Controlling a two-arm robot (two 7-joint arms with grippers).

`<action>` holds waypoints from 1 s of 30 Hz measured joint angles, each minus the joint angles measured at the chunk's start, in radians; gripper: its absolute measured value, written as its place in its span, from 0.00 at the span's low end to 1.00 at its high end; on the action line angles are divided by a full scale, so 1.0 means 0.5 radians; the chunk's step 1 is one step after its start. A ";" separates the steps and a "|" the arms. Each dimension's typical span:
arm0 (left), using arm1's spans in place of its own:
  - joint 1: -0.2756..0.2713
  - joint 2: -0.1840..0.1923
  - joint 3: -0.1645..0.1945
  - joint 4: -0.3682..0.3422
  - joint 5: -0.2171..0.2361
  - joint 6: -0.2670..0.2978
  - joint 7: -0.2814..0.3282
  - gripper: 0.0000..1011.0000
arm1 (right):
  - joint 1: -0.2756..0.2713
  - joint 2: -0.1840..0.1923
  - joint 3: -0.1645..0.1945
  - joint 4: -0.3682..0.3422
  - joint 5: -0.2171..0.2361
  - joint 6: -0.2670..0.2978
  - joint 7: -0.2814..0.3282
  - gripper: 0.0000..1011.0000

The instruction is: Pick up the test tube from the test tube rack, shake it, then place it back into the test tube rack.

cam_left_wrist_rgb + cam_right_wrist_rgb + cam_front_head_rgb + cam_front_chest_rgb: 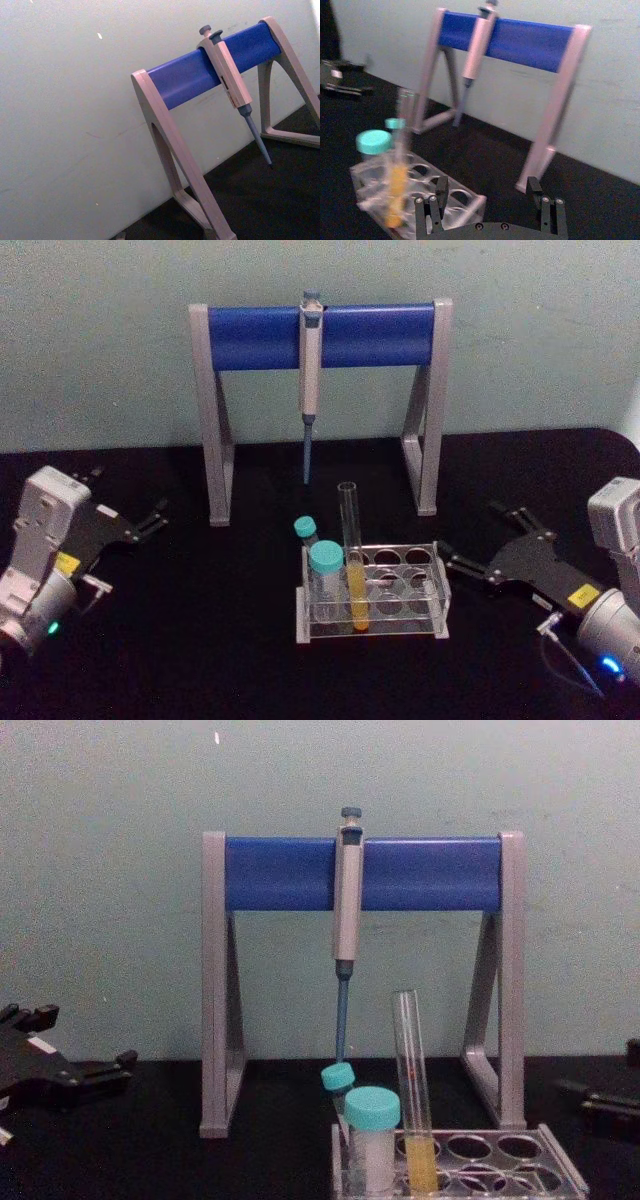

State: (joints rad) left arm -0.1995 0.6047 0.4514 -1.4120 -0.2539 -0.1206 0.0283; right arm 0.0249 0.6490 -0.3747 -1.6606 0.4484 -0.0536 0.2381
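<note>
My right gripper is moving near the rack's right side, jaws apart and empty. The test tube stands upright in the rack. Pickup hasn't begun, so next I should close on its bare upper glass. My left gripper idles open, well left.
</note>
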 joint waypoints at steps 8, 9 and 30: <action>0.000 0.000 0.000 0.000 0.000 0.000 0.000 0.99 | 0.046 -0.036 -0.021 -0.024 0.151 0.121 0.254 0.99; 0.000 0.000 0.000 0.000 0.000 0.000 0.000 0.99 | 0.065 -0.050 -0.029 -0.024 0.176 0.146 0.303 0.99; 0.000 0.000 0.000 0.000 0.000 0.000 0.000 0.99 | 0.430 -0.273 -0.203 0.220 0.241 0.307 0.581 0.99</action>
State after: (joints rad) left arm -0.1995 0.6047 0.4514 -1.4120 -0.2539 -0.1206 0.0283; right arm 0.2399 0.5126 -0.4759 -1.5506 0.5688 0.0998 0.5286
